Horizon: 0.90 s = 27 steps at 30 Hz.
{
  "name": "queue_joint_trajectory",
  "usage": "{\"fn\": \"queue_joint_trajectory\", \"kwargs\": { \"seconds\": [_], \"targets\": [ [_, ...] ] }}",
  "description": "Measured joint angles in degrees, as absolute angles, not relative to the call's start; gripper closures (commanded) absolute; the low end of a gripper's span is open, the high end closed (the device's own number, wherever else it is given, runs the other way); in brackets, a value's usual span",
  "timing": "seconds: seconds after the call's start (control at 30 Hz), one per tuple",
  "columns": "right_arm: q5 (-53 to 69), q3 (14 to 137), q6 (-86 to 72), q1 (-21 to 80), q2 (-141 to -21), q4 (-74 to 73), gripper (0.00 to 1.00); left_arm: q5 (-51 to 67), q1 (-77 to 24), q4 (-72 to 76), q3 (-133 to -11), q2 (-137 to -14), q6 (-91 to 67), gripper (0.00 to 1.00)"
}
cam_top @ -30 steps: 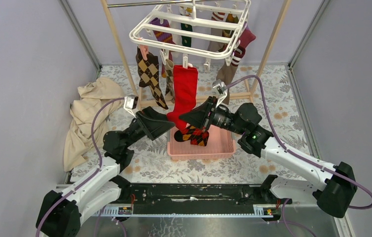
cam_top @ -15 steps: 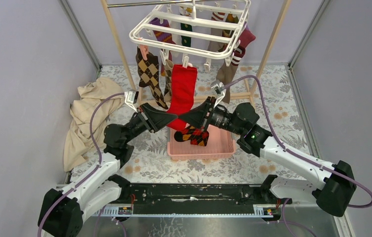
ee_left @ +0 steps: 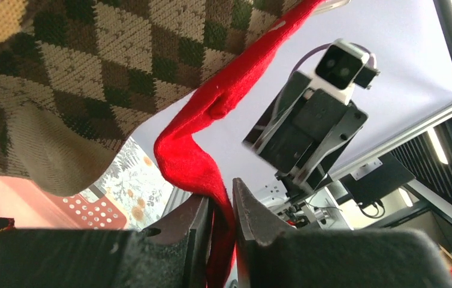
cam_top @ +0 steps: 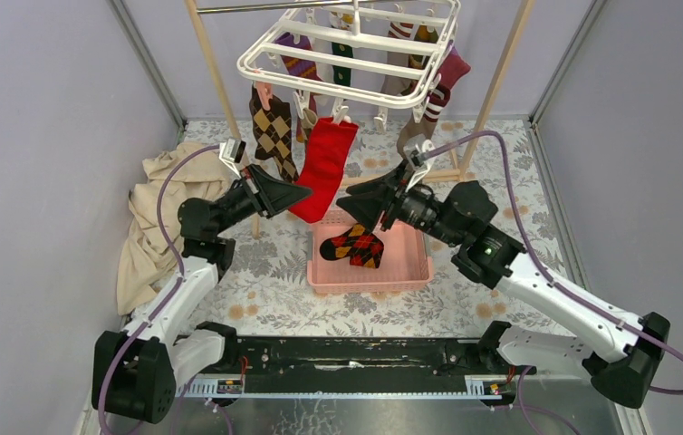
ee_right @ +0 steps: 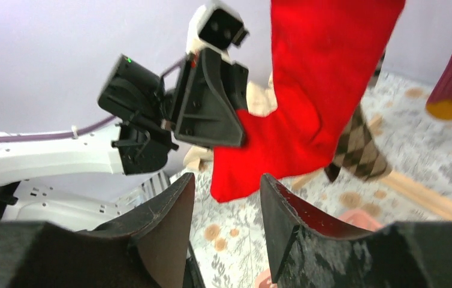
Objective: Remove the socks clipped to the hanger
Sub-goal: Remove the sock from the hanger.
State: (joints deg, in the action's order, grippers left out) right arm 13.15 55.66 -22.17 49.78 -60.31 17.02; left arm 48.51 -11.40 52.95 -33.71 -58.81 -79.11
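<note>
Grip status: left gripper [ee_left: 223,199] is clamped on the toe of the red sock [cam_top: 324,163]; right gripper [cam_top: 354,201] stands open, empty. The sock hangs from a front clip [cam_top: 341,114] of the hanger [cam_top: 261,68] — pull downward steadily, in line with the clip, to limit rack swing.

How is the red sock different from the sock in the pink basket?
The red sock is plain; the basket sock has diamonds. The red sock hangs from the hanger, pinched by the left gripper; the basket sock lies loose in the pink basket. Both are socks.
</note>
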Motion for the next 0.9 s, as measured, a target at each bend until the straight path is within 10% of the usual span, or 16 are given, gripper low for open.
{"fn": "queue_joint_trajectory", "kwargs": {
  "seconds": [0.9],
  "targets": [
    [-2.2, 70.8, -10.4, 49.8, -70.9, 24.8, 0.69, 58.1, -8.5, 60.1, -34.3, -60.5, -87.9, 0.75]
  ]
}}
